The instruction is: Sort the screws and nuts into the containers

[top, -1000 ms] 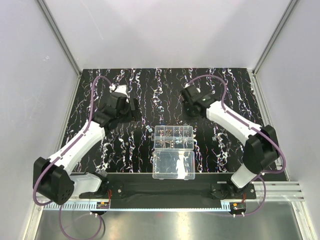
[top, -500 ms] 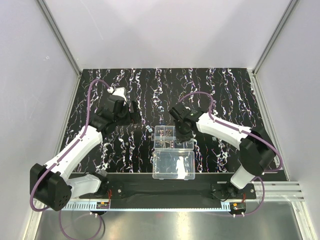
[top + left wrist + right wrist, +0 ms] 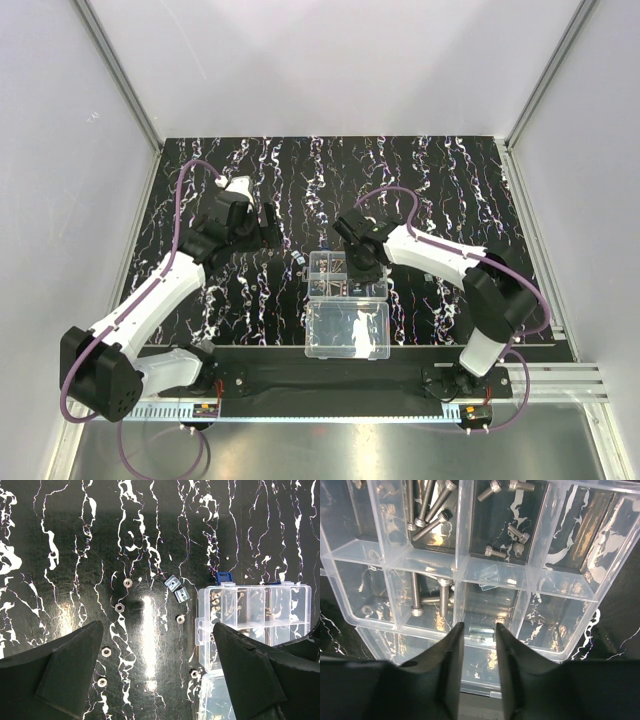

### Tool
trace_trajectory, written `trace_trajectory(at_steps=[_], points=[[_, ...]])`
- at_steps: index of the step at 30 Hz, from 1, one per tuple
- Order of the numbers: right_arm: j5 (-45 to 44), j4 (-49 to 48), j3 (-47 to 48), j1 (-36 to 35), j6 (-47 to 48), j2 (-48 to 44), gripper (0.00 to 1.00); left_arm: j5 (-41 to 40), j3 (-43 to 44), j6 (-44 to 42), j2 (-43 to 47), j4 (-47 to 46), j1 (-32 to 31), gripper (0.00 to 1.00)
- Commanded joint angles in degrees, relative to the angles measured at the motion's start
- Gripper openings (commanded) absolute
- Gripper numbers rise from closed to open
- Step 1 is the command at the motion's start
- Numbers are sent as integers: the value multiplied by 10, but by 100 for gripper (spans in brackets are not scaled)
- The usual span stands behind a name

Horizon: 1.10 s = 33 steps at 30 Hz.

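The clear organizer box (image 3: 347,275) lies mid-mat, its containers holding long screws (image 3: 427,505) and short screws (image 3: 512,532). My right gripper (image 3: 478,626) hangs over a near-row cell (image 3: 485,602). A small silvery block nut (image 3: 481,631) sits between its fingertips, with a thin gap on each side. From above, this gripper (image 3: 358,270) covers the box's back right part. My left gripper (image 3: 155,630) is wide open above the mat left of the box (image 3: 255,610). Below it lie several loose nuts (image 3: 119,607) and two block nuts (image 3: 176,588).
The plain lid half (image 3: 347,330) lies flat in front of the box toward the arm bases. More small metal bits (image 3: 430,275) lie on the mat right of the box. White walls close off the mat on three sides.
My right arm swung from the back right of the mat to over the box, and its jaws have just widened slightly. My left arm shifted slightly.
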<state>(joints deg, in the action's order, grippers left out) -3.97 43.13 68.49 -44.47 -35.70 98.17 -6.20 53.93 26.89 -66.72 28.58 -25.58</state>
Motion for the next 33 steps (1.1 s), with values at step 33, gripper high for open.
trace_trajectory(at_steps=[33], points=[[-10, -60, -136, 346, 43, -71, 59, 31, 20, -6, -46, -36, 7, 99]])
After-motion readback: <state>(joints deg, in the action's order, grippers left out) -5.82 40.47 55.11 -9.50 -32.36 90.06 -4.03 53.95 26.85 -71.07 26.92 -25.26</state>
